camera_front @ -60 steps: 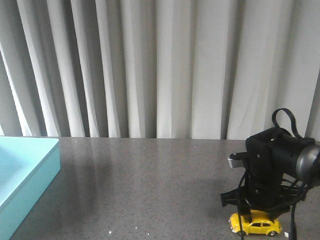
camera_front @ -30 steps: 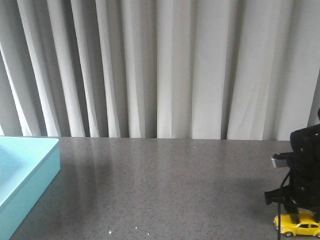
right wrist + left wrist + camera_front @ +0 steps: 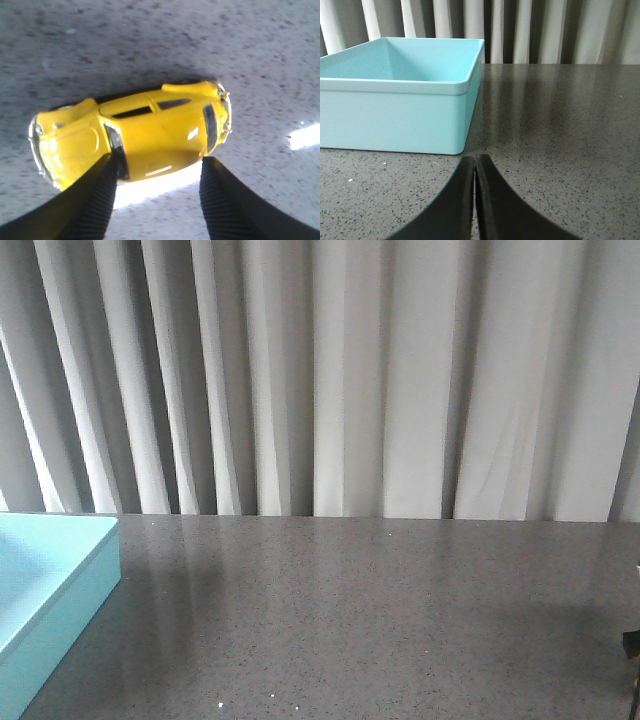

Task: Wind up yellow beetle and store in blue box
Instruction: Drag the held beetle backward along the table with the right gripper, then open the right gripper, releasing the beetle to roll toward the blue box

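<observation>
One grey speckled table point(image 3: 350, 620) carries the blue box point(image 3: 45, 585) at its left edge; the left gripper point(image 3: 475, 200) rests pressed closed, empty, near the box; the right gripper point(image 3: 155, 192) is part open, moving the yellow beetle point(image 3: 135, 130) along the table.

Dark speckled table point(image 3: 330, 620) with blue box point(image 3: 50, 580) and yellow beetle point(image 3: 130, 132) on it

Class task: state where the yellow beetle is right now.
In the right wrist view, the yellow beetle lies on the grey table, at the right gripper's fingertips.
</observation>
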Motion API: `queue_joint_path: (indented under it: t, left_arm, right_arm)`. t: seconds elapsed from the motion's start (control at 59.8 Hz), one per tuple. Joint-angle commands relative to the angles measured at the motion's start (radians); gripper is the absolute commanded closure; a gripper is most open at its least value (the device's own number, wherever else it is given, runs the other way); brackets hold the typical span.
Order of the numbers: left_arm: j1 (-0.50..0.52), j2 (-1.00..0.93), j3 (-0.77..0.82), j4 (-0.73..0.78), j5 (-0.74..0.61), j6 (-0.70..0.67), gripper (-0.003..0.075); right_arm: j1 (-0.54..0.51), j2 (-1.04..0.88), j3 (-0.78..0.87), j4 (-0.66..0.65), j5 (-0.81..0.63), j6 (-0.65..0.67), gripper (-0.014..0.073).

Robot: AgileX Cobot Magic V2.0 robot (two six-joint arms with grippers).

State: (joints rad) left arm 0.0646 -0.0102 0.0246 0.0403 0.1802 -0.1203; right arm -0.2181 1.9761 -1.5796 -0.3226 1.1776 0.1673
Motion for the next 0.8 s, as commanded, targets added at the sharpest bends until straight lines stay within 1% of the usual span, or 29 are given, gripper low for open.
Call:
queue_joint_path:
  t: [0.0,0.184,0.334,0.401,0.451,0.602,0.719,0.786]
  left_arm:
    - [-0.007,-0.015,-0.013,-0.001,-0.068,-0.008,0.0726]
    - [-0.007,-0.015,-0.013,-0.001,-0.068,-0.008,0.0726]
    - [-0.007,-0.015,-0.013,-0.001,-0.068,-0.008,0.0726]
    - [-0.007,-0.015,-0.013,-0.001,-0.068,-0.008,0.0726]
    - [-0.007,-0.015,-0.013,-0.001,-0.068,-0.008,0.0726]
    - [-0.007,-0.015,-0.013,-0.001,-0.068,-0.008,0.0726]
    - [-0.007,-0.015,-0.013,-0.001,-0.068,-0.008,0.0726]
    - [-0.007,-0.015,-0.013,-0.001,-0.068,-0.008,0.0726]
  right_arm:
    - [-0.036,0.008,0.018,-0.033,0.074,-0.018,0.0214]
    - [-0.036,0.001,0.013,-0.019,0.024,-0.03,0.0214]
    - [-0.036,-0.04,-0.043,0.071,-0.035,-0.052,0.0214]
    - [-0.036,-0.071,-0.099,0.154,-0.061,-0.056,0.0214]
    - [-0.036,-0.095,-0.149,0.239,-0.075,-0.068,0.0214]
    - [-0.036,-0.174,-0.265,0.5,-0.104,-0.167,0.0214]
    - [-0.034,-0.273,-0.273,0.608,-0.14,-0.264,0.0236]
    - [-0.032,-0.335,-0.269,0.657,-0.148,-0.319,0.0283]
